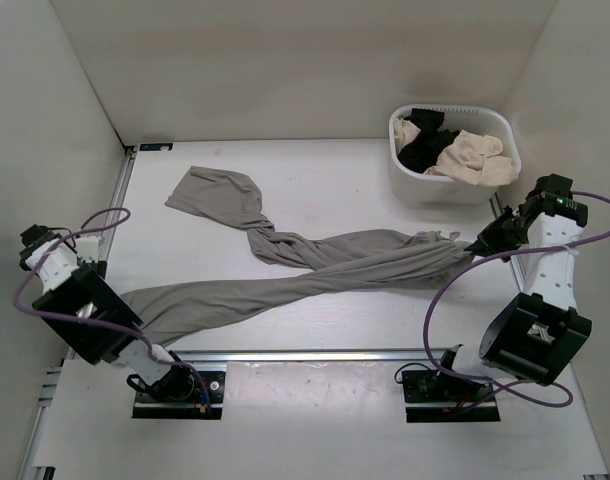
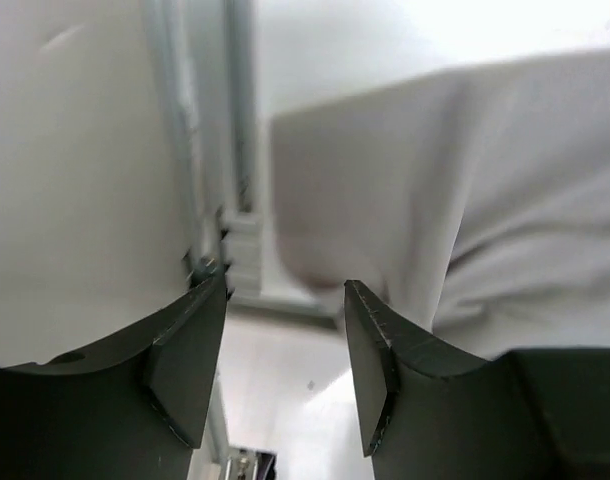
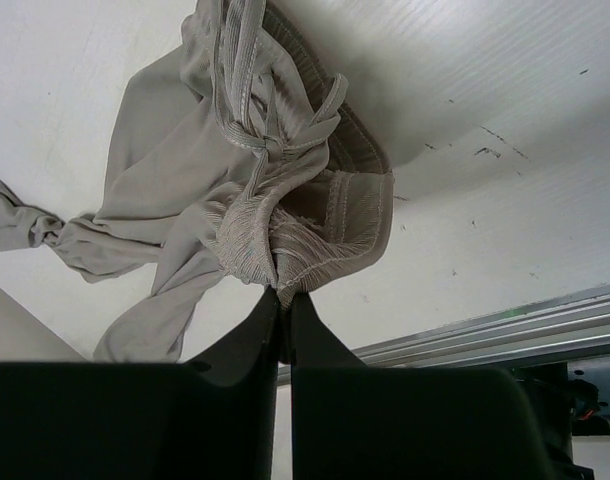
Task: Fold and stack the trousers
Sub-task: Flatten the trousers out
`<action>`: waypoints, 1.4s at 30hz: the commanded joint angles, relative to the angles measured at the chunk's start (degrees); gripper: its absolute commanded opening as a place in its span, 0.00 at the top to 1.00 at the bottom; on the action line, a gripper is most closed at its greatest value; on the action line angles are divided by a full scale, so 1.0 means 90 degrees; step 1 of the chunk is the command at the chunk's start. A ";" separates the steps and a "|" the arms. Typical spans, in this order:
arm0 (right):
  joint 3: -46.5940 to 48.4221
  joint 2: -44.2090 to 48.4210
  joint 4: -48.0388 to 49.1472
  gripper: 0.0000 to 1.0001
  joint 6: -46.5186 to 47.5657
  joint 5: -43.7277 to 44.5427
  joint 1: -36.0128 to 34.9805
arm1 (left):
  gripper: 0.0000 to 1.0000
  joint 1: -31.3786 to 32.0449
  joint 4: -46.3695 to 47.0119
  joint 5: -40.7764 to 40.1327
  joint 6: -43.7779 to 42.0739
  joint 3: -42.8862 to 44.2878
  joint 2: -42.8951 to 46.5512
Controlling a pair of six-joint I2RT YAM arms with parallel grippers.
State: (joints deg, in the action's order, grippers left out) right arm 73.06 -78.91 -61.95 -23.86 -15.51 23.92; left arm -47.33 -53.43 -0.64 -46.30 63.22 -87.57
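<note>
A pair of grey trousers (image 1: 335, 262) lies twisted and stretched across the table. One leg runs to the back left, the other to the near left by the left arm. My right gripper (image 1: 477, 248) is shut on the gathered waistband (image 3: 285, 240) at the right end, well above the table surface (image 3: 505, 200). My left gripper (image 2: 285, 283) is open and empty. The end of a trouser leg (image 2: 525, 200) lies just ahead of it to the right, not between the jaws. In the top view the left jaws are hidden under the arm.
A white basket (image 1: 490, 180) holding black and cream clothes stands at the back right, just behind the right gripper. An aluminium rail (image 1: 305, 355) runs along the table's near edge. White walls close in the left, back and right sides.
</note>
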 commanded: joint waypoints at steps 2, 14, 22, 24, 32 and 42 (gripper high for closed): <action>0.0086 -0.0021 0.0087 1.00 0.0200 0.0063 0.0028 | 0.38 0.0472 0.0564 0.0141 0.0389 -0.0012 -0.0493; -0.0041 0.0096 0.0087 1.00 0.0375 0.0189 0.0028 | 0.31 0.0689 0.1620 -0.0738 0.0399 -0.0363 -0.1695; 0.0017 0.0087 0.0087 1.00 0.0434 0.0132 0.0028 | 0.67 0.0825 0.1826 -0.0477 0.0017 -0.1155 -0.1696; 0.0017 0.0009 0.0087 1.00 0.0434 0.0131 0.0028 | 0.86 0.0884 0.1612 -0.0223 0.0018 -0.1155 -0.1627; 0.1138 -0.0918 0.0282 1.00 0.0221 -0.0385 0.0028 | 0.86 0.1049 0.0459 0.1018 0.0642 0.1223 -0.1413; 0.2783 -0.1155 -0.0480 1.00 0.0073 -0.0132 0.0163 | 0.86 0.1577 -0.0079 0.1010 0.0517 0.4100 -0.0798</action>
State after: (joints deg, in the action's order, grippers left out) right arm 99.61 -93.65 -62.78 -22.72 -18.09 24.10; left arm -32.40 -50.37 8.05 -40.21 101.34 -98.70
